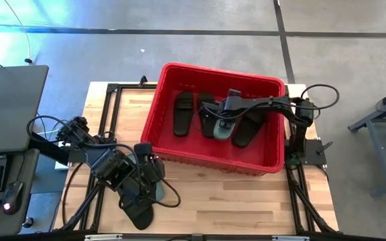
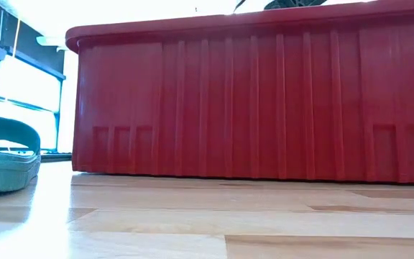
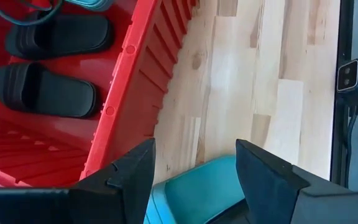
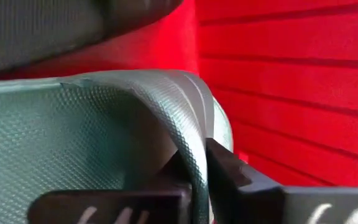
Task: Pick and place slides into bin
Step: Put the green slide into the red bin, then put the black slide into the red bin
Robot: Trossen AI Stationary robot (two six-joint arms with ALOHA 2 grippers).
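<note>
The red bin point(image 1: 214, 159) is sitting on the wooden bench point(image 1: 246, 201), toward its far side, and in the low view its ribbed wall is filling most of the picture. Inside the bin, several black slides point(image 1: 183, 112) are lying flat on the floor side by side, with one teal slide point(image 1: 223, 130) among them.

The right arm is reaching into the bin from the right side, and the right tool point(image 4: 194, 171) is pinching the strap of that teal slide between its two fingers point(image 4: 229, 174), which are sitting nearly together with only the thin strap between them. The slide is lying low in the bin, near its red inner wall.

The left arm is hanging over the near left part of the bench, just outside the bin's near wall. The left tool point(image 3: 194, 171) is standing with its fingers apart, straddling a second teal slide point(image 3: 197, 190) that is lying on the bench. Whether the fingers are touching that slide cannot be told. Another black slide point(image 1: 139, 215) is lying on the bench under the left arm, close to the near edge.
</note>
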